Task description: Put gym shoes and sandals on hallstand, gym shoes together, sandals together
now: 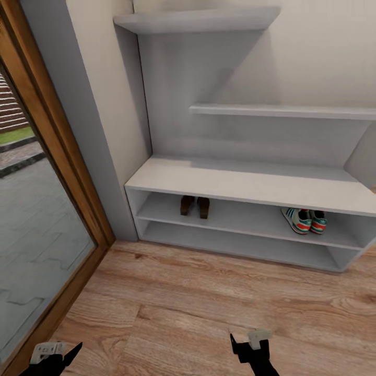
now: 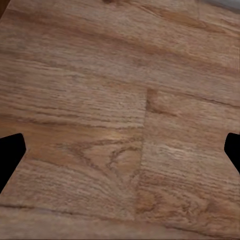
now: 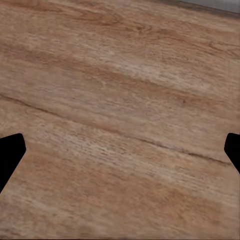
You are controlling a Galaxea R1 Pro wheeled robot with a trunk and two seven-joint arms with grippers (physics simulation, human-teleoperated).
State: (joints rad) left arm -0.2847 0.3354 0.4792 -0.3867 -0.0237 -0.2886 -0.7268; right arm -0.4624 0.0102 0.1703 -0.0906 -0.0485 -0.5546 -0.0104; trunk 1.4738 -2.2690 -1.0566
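Note:
The two gym shoes (image 1: pixel 304 220) stand side by side on the upper open shelf of the hallstand (image 1: pixel 250 184), toward its right end. The two sandals (image 1: pixel 195 206) stand together on the same shelf, toward its left end. Both grippers hang low over the corridor floor (image 1: pixel 209 303), well in front of the rack. My left gripper (image 1: pixel 62 355) is open; in the left wrist view its fingertips (image 2: pixel 10 155) are wide apart over bare planks. My right gripper (image 1: pixel 245 342) is open too, and its fingertips (image 3: pixel 10 155) spread over bare floor.
A tall glass door with a wooden frame (image 1: pixel 68 172) runs along the left, with paving outside. Two staggered grey wall shelves (image 1: pixel 282 110) rise above the bench. The rack's bench top and lowest shelf (image 1: pixel 235 245) hold nothing.

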